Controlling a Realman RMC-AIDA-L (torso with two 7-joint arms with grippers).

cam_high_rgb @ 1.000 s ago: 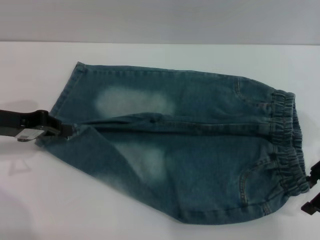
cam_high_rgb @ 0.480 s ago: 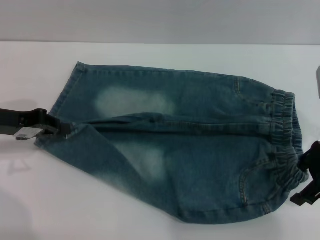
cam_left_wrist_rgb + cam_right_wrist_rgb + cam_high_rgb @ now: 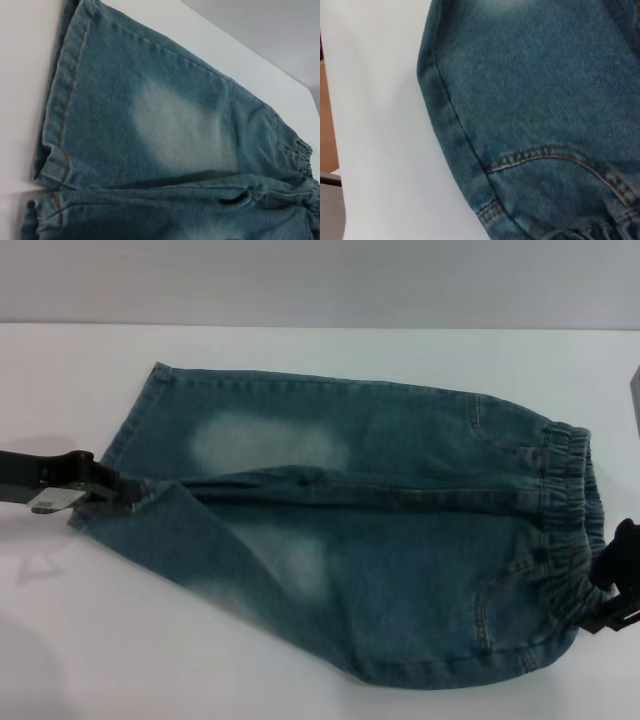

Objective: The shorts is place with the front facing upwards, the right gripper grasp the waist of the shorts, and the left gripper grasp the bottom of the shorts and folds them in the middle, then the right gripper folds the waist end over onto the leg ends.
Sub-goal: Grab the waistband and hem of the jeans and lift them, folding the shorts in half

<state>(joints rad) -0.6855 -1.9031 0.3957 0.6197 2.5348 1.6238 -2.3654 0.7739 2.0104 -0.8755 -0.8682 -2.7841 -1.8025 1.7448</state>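
Both grippers at the ends of the shorts (image 3: 370, 540)

The left gripper (image 3: 125, 495) pinches the leg hem at the table's (image 3: 60, 640) left edge; the right gripper (image 3: 612, 590) touches the waistband, half open and closing.

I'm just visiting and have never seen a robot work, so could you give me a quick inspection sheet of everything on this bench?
Surface: white table, bare around the cloth.
Job's things: denim shorts lying flat, front up, waistband toward the robot's right, leg hems toward its left.
Clutter: nothing seen.
Grippers: left gripper at the nearer leg's hem; right gripper at the waistband's near corner.
Cables: nothing seen.
Surroundings: plain grey wall behind.
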